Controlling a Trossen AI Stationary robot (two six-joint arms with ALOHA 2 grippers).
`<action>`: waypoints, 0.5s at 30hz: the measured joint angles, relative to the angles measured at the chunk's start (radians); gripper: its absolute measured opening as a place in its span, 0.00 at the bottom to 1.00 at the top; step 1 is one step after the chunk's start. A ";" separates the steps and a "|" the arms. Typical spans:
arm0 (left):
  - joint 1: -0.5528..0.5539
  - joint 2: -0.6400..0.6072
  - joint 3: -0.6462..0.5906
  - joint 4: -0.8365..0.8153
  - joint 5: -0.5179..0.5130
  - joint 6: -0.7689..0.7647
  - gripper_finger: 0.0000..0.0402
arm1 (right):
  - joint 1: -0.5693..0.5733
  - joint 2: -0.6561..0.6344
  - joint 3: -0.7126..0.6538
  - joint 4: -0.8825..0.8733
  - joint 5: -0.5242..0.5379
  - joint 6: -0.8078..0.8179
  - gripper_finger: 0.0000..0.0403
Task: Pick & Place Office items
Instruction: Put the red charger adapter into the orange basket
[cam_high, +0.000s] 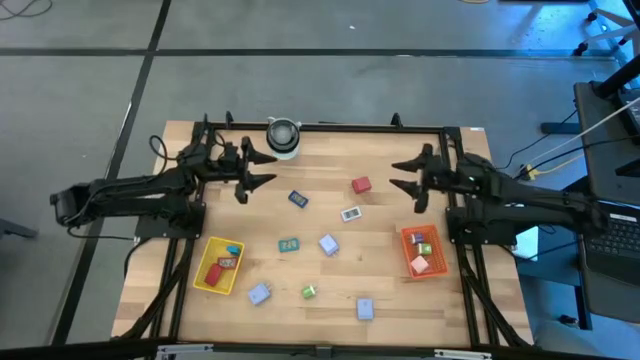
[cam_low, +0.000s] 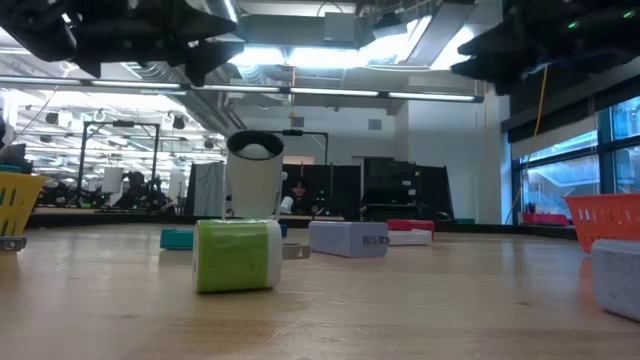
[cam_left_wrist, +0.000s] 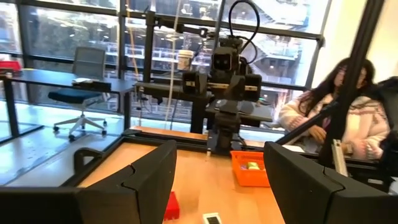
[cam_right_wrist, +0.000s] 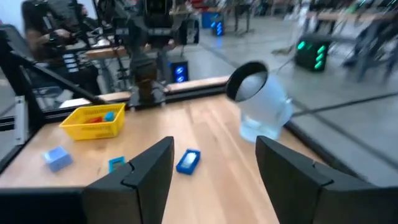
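The left gripper (cam_high: 262, 168) and right gripper (cam_high: 405, 174) hang high near the tabletop's (cam_high: 380, 300) far edge, jaws spread, grasping nothing. The office items lie loose mid-table. The blue block (cam_high: 298, 199), lying slantwise, is nearest the left gripper; the red block (cam_high: 361, 185) is nearest the right. No writing is legible.

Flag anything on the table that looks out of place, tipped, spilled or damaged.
Nothing stands out. The loose office items, such as the green block and red block, lie scattered but intact on the table. The yellow tray and orange tray sit flat. Both hands, left and right, hover open.
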 joint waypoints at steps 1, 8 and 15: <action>0.010 0.000 0.000 -0.002 0.000 0.000 0.59 | -0.033 0.030 0.000 0.022 -0.044 0.011 0.57; 0.067 0.000 0.000 -0.058 0.000 -0.009 0.59 | -0.137 0.213 0.000 0.156 -0.222 0.062 0.57; 0.095 0.000 0.000 -0.090 0.001 0.006 0.59 | -0.172 0.313 0.006 0.155 -0.216 0.013 0.57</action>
